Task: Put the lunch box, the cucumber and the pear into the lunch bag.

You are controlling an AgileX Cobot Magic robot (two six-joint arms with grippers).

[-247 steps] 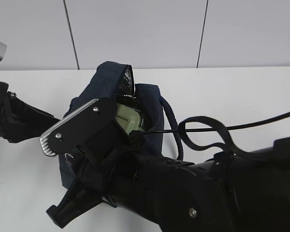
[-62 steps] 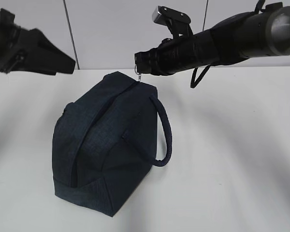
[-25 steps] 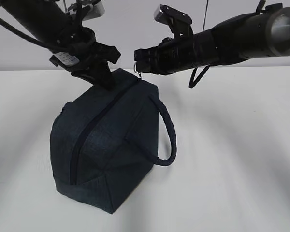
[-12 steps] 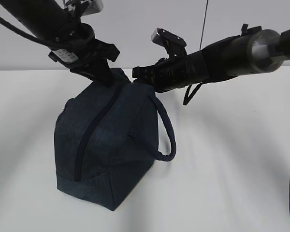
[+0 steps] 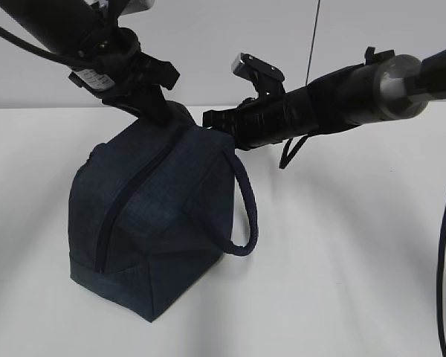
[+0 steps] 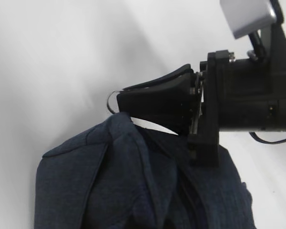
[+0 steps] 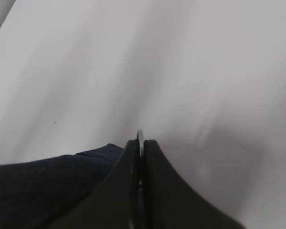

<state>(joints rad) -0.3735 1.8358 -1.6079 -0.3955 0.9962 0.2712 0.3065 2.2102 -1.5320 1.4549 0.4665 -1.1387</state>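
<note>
One navy lunch bag (image 5: 152,216), zipped shut, stands on the white table (image 5: 342,245), a rope handle (image 5: 245,204) looping off its side. Above its top rear edge, the left gripper (image 5: 157,111) pinches the bag's fabric. The right gripper (image 7: 141,157) is pressed together on the metal ring pull (image 6: 112,101).

The left arm reaches down from the upper left, its left gripper (image 5: 157,111) pinched nearly closed on fabric at the top of the lunch bag (image 5: 156,216). The right arm stretches in horizontally from the right, its right gripper (image 5: 210,119) clamped tight on the metal ring pull (image 7: 139,135).
</note>
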